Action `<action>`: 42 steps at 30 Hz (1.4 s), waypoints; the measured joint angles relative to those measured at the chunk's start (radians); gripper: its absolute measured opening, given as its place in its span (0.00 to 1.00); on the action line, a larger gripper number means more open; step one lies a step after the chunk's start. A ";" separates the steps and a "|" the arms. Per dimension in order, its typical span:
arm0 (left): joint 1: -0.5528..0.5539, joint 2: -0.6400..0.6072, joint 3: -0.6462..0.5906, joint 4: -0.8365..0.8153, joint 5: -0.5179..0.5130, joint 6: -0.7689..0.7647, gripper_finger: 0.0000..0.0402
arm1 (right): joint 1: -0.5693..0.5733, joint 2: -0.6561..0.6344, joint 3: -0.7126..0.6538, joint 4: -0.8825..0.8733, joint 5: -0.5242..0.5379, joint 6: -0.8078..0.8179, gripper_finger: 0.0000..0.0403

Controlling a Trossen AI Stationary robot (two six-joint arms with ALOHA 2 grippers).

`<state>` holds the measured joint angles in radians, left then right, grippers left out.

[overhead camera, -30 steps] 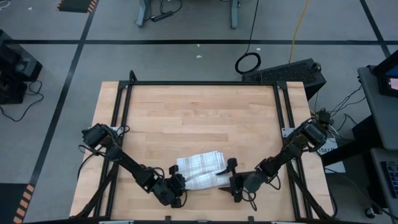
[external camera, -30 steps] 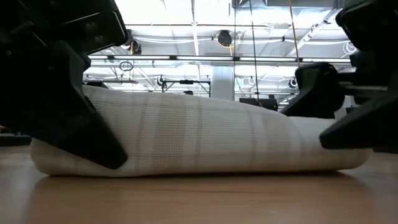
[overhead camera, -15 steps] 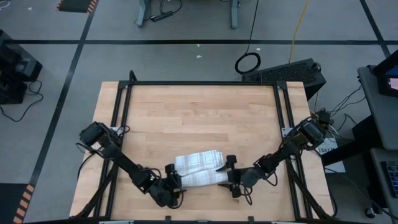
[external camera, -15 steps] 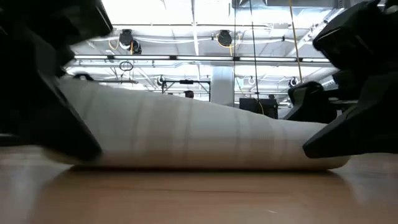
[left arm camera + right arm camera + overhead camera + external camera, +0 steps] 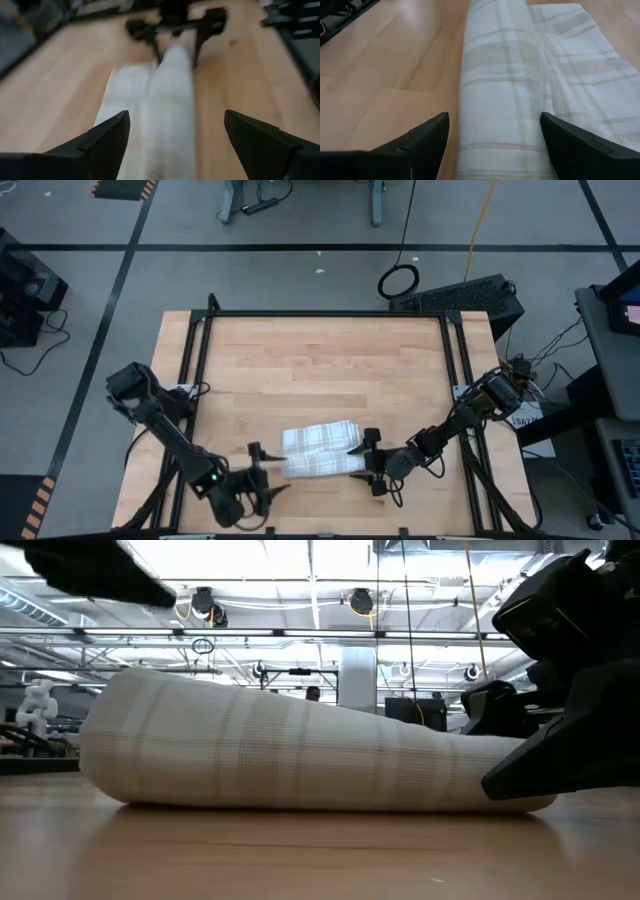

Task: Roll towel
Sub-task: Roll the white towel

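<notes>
The towel [image 5: 318, 450] lies partly rolled on the worktop [image 5: 320, 370], its end between the spread fingers of the right gripper [image 5: 371, 462]. The left gripper [image 5: 262, 470] has let go, drawn back and stands wide, empty.

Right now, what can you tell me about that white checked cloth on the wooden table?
The thin white cloth towel with faint grey plaid lines lies near the front edge of the light wooden table. It is partly rolled: a soft, thick roll along its front side, with a flat unrolled part lying beyond it. The open right gripper straddles the roll's right end; whether its fingers touch the cloth cannot be told. The open left gripper sits just off the left end, apart from it.
</notes>
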<state>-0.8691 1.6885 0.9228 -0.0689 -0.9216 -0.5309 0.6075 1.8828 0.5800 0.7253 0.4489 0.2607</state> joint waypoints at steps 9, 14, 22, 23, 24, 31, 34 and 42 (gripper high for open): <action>-0.006 0.227 0.001 0.289 -0.030 0.279 0.82 | 0.000 0.000 0.000 -0.003 -0.004 0.001 0.75; 0.000 0.283 0.001 0.280 -0.056 0.302 0.82 | 0.000 0.000 0.000 -0.003 -0.005 0.001 0.75; 0.026 0.302 0.001 0.275 -0.105 0.383 0.82 | 0.000 0.000 0.000 -0.016 -0.005 0.015 0.75; 0.029 0.302 0.001 0.272 -0.108 0.382 0.82 | 0.000 0.000 0.000 -0.017 -0.005 0.015 0.75; 0.033 0.302 0.001 0.263 -0.108 0.373 0.82 | 0.000 0.000 0.000 -0.017 -0.005 0.015 0.75; 0.047 0.298 0.001 0.266 -0.117 0.349 0.82 | 0.000 0.000 0.000 -0.021 -0.005 0.016 0.75; 0.076 0.297 0.002 0.210 -0.097 0.269 0.82 | 0.000 0.000 0.000 -0.022 -0.005 0.011 0.75; 0.138 0.295 0.003 0.106 0.043 0.092 0.78 | 0.001 0.000 0.000 -0.026 -0.006 0.013 0.75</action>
<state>-0.7308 1.9836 0.9257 0.0366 -0.8790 -0.4385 0.6081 1.8828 0.5804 0.6991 0.4430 0.2737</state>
